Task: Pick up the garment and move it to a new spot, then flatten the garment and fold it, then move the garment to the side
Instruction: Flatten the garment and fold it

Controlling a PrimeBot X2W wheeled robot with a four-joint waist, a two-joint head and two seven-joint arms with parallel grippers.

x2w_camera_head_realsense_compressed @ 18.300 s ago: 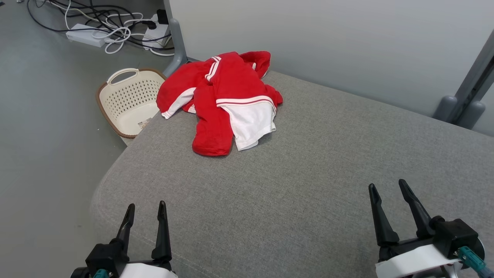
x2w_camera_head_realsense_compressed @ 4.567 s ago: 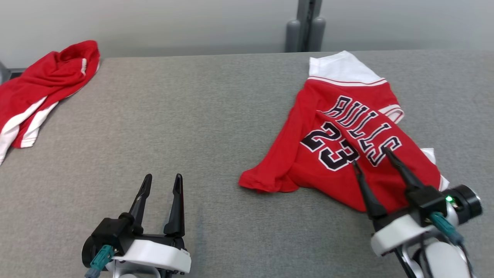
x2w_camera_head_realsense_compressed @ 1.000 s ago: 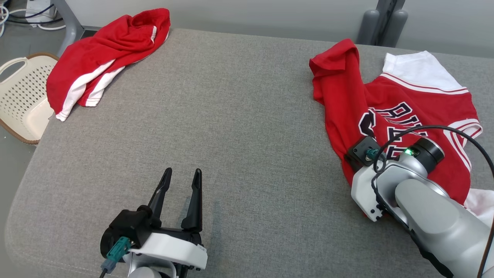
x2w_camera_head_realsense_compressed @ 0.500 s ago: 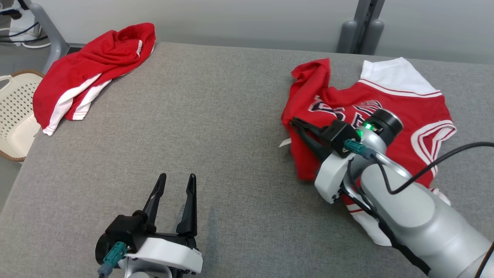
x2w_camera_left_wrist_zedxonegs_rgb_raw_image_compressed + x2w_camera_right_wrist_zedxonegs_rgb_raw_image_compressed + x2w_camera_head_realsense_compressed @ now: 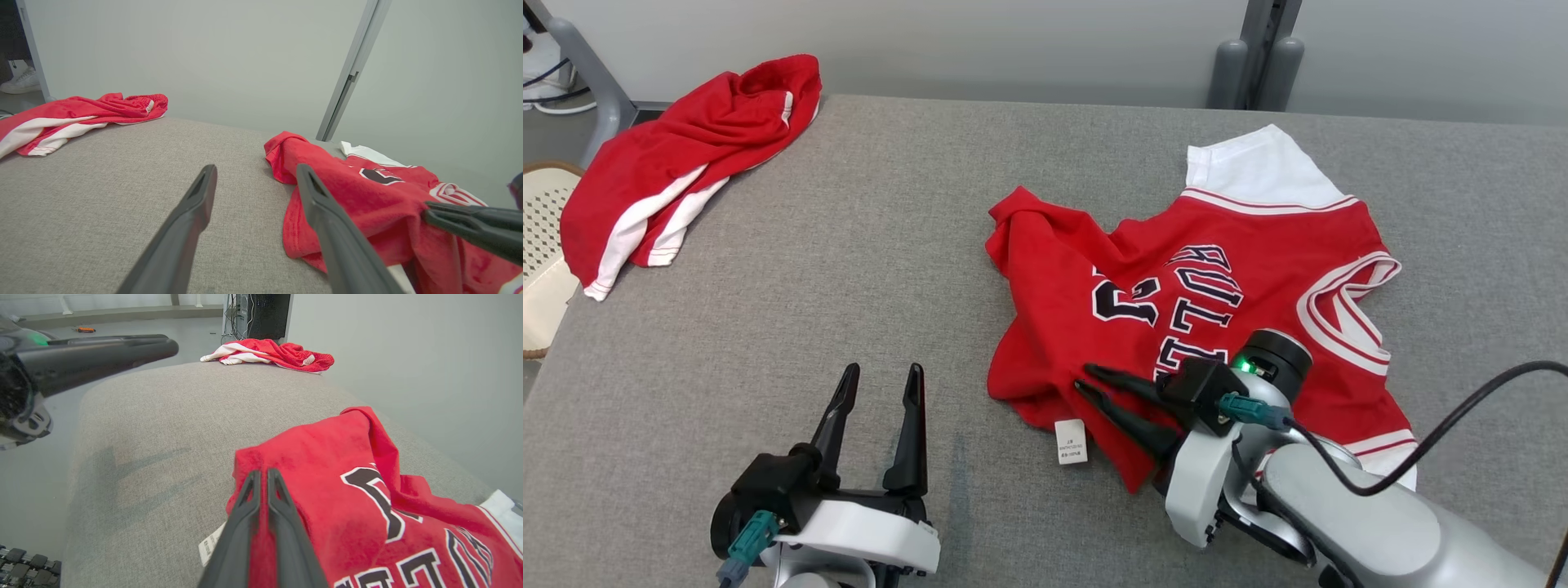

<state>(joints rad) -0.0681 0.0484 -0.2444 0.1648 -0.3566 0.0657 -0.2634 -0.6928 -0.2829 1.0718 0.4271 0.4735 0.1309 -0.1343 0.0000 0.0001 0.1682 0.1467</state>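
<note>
The garment (image 5: 1217, 269) is a red jersey with black lettering and white trim, spread unevenly right of centre on the grey padded surface (image 5: 849, 269). My right gripper (image 5: 1083, 378) is shut on the jersey's near left hem, fingers pointing left; the right wrist view shows the closed fingers (image 5: 261, 473) pinching red cloth (image 5: 327, 469), with a white label (image 5: 210, 543) hanging just beside them. My left gripper (image 5: 882, 374) stands open near the front edge, left of the jersey and apart from it. In the left wrist view the jersey (image 5: 359, 192) lies just right of the open fingers (image 5: 256, 171).
A second red and white garment (image 5: 678, 155) lies crumpled at the far left corner, part of it over the edge. A cream perforated basket (image 5: 539, 245) stands on the floor to the left. A grey wall and a post (image 5: 1250, 65) run behind the surface.
The right gripper has drawn the jersey's hem left and toward the front edge, spreading the cloth out. The head camera has shifted. The left gripper has stayed open but has moved.
</note>
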